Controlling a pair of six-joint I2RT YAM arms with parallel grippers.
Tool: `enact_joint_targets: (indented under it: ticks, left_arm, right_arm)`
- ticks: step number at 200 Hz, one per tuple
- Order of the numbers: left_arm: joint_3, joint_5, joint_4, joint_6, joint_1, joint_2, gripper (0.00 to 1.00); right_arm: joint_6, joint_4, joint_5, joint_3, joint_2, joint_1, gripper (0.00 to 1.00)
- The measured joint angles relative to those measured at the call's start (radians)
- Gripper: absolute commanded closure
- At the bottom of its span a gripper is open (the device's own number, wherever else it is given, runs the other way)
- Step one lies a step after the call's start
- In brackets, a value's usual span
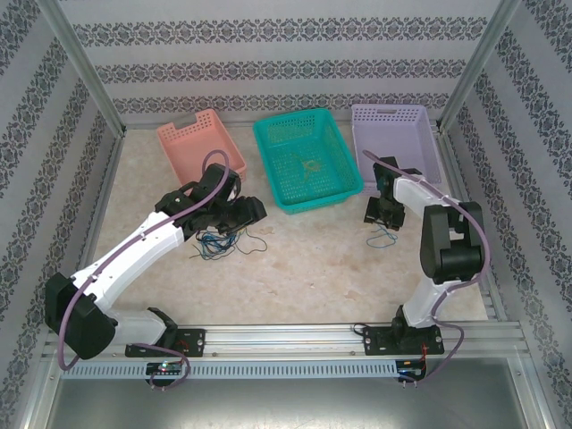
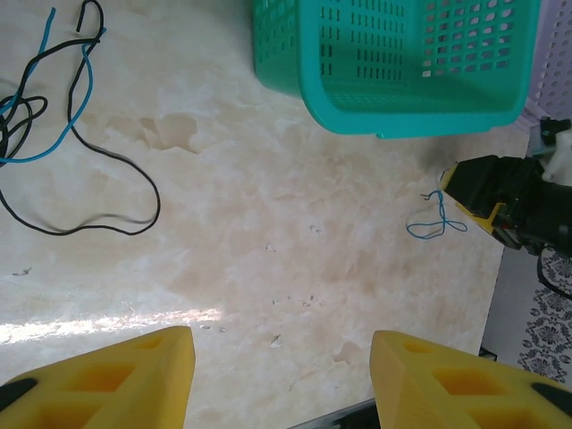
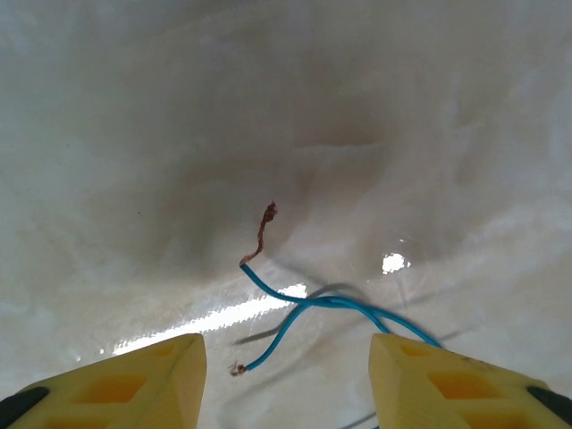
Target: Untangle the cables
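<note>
A tangle of thin black and blue cables [image 1: 219, 241] lies on the table just in front of my left gripper [image 1: 243, 213]. In the left wrist view those cables [image 2: 67, 116] lie at the upper left. My left gripper [image 2: 281, 340] is open over bare table, with nothing between its yellow fingers [image 2: 134, 375]. A separate blue cable [image 1: 382, 237] lies folded under my right gripper [image 1: 382, 214]. In the right wrist view this blue cable [image 3: 308, 308] crosses over itself, showing two bare copper ends. It lies on the table between the jaws of my open right gripper [image 3: 288, 347].
Three baskets stand at the back: pink [image 1: 183, 136], teal [image 1: 268, 152] with a small greenish-yellow bundle [image 1: 310, 167] inside, and purple [image 1: 420, 134]. The teal basket [image 2: 402, 107] is close ahead of the left gripper. Patterned walls enclose the table.
</note>
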Motion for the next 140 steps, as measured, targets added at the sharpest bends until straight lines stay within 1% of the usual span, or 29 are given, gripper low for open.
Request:
enact_joint_targets:
  ticks: [31,53,61,76,95,107,116,140]
  left_arm:
    - [0.0,-0.003,0.0,0.0,0.0,-0.009,0.46]
    - [0.0,-0.004,0.0,0.0,0.0,-0.01,0.46]
    - [0.0,-0.003,0.0,0.0,0.0,-0.01,0.46]
    - [0.0,-0.003,0.0,-0.001,0.0,-0.01,0.46]
    - [0.0,-0.004,0.0,-0.001,0.0,-0.01,0.46]
    - [0.0,-0.004,0.0,-0.001,0.0,-0.011,0.46]
    - [0.0,-0.004,0.0,-0.001,0.0,-0.011,0.46]
    - [0.0,-0.004,0.0,-0.002,0.0,-0.011,0.46]
  right_arm:
    - [-0.02,0.0,0.004,0.023,0.061,0.0,0.56]
    - [-0.025,-0.005,0.008,0.048,0.096,0.0,0.64]
    - [-0.03,-0.003,0.009,0.053,0.1,0.0,0.68]
    - [-0.041,-0.004,0.011,0.059,0.106,0.0,0.8]
    - [-0.045,-0.005,0.03,0.061,0.106,-0.001,0.92]
    - [-0.048,-0.004,0.04,0.061,0.105,0.0,0.97]
    - [-0.047,-0.002,0.046,0.061,0.1,0.0,1.0]
    - [-0.047,0.003,0.078,0.042,0.051,0.008,1.0]
